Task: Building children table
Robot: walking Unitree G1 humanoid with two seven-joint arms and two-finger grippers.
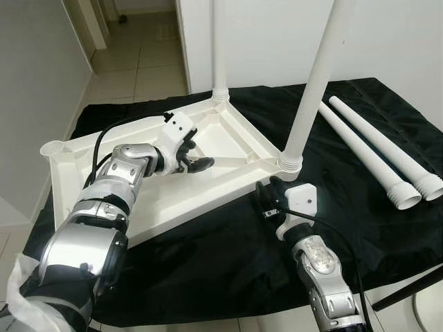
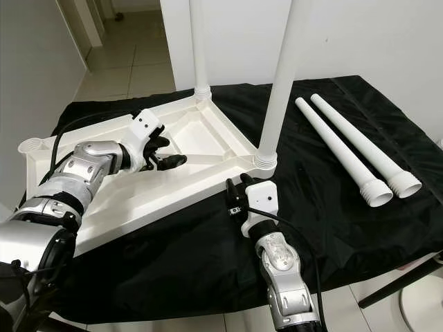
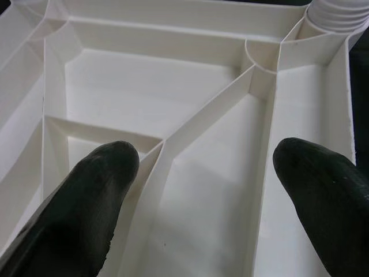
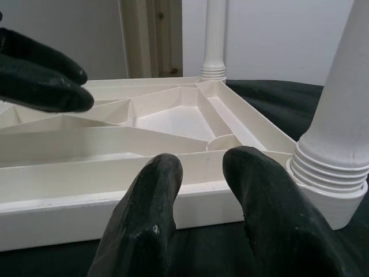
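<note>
Right gripper: over the bench's middle, fingers a narrow gap apart and holding nothing, tips just short of the top's near rim, beside the near leg's socket.
Top: white, upside down on the black cloth, ribs up, lying across the bench's left and middle part.
Near leg: upright in the top's near right corner, threaded collar at the socket.
Left gripper: over the top's ribbed inside, fingers spread wide, holding nothing; in the left wrist view one fingertip hangs over a rib junction.
Far leg: upright in the far corner socket.
Empty socket: at the top's left corner, open (the fourth corner I cannot make out).
Loose legs: two, side by side near the bench's right edge, long axes running from the far middle to the near right corner, threaded ends nearest.
Key relation: loose legs lie to the right of the right gripper, which is the nearer arm; the near leg stands between them.
Judgement: two legs left to fit.
</note>
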